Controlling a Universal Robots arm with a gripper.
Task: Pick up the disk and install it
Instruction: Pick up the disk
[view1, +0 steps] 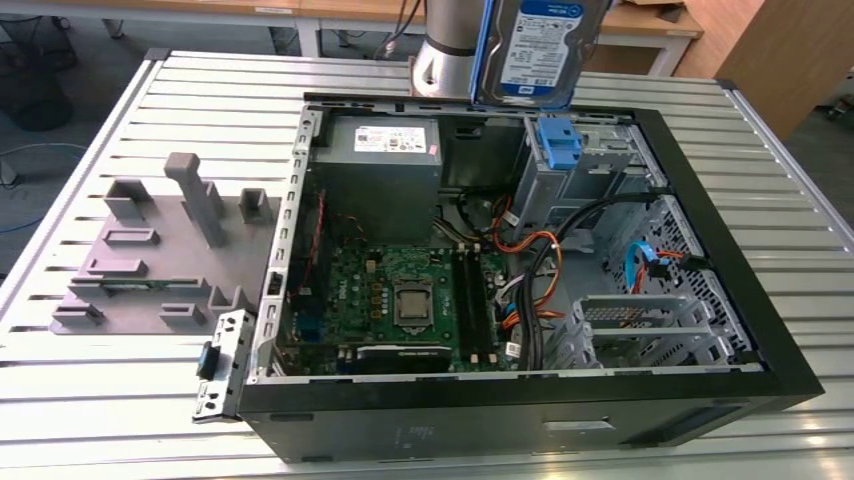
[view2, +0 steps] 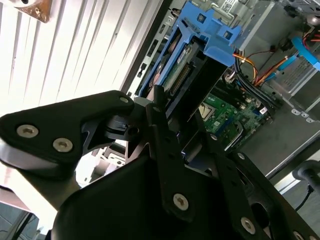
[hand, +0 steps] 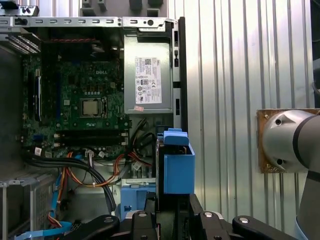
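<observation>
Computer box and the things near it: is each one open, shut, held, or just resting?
computer case, lying on its side, open, cover off.
disk, up in the air above the case, held upright.
pincer, shut on the disk.
blue bracket, sitting in the drive bay.
power supply, mounted inside the case.

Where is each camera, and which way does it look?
Exterior view: off the arm, high, facing down into the open black computer case; grey arm shows.
First wrist view: on the wrist, facing down into the case; black gripper shows.
Second wrist view: same wrist, slanted; gripper shows.
All share the silver disk in its blue plastic carrier.
</observation>
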